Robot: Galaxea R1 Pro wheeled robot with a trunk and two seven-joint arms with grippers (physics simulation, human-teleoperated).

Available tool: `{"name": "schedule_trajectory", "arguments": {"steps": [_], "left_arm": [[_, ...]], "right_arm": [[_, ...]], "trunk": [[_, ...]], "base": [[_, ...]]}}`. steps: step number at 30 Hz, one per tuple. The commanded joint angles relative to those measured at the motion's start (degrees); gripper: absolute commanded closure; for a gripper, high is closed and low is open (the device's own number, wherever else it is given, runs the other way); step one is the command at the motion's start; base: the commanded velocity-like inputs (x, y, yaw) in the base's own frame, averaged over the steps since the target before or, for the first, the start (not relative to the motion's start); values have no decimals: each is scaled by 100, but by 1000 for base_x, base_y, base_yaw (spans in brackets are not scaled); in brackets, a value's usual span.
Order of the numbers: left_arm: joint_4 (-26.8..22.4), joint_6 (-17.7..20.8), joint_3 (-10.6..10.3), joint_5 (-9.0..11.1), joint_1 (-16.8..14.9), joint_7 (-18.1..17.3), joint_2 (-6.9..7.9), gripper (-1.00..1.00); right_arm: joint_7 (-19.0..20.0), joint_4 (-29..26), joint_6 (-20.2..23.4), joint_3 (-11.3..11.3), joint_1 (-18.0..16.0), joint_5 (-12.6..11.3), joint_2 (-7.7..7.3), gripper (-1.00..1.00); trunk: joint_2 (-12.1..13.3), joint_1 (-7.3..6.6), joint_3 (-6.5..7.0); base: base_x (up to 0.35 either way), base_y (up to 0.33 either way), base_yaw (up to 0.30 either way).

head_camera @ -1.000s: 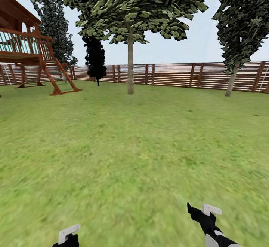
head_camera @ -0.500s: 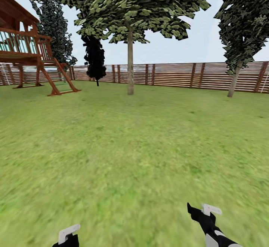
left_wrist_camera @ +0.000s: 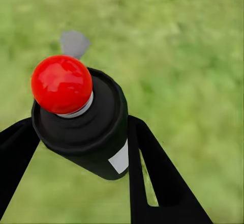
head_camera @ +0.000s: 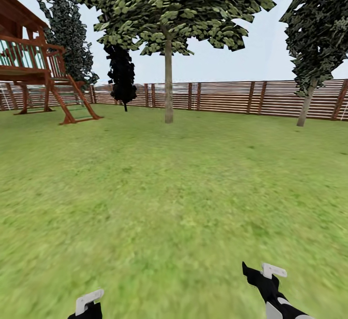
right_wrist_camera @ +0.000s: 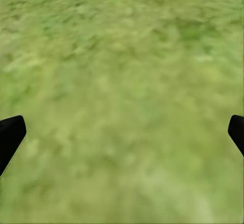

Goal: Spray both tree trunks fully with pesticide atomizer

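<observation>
Atomizer [left_wrist_camera: 81,119] clamped in left pincer [left_wrist_camera: 76,147] (right [right_wrist_camera: 122,132] wide — empty).

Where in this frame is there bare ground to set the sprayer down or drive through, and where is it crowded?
Open lawn runs from the grippers to the tree trunk and slat fence. Crowded at far left: wooden play structure and dark narrow trees. The left gripper holds the pesticide atomizer.
</observation>
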Motion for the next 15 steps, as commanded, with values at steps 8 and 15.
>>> {"name": "schedule_trajectory", "arguments": {"steps": [8,15], "left_arm": [[-4,-10,-35,60,-1,-21,2,100],[-4,-10,-35,60,-1,-21,2,100]], "right_arm": [[56,8,-19,-42,-4,-29,-1,-100],[56,8,-19,-42,-4,-30,-1,-100]], "trunk": [[-2,2,-6],[-2,2,-6]], "base": [[330,0,0],[330,0,0]]}}
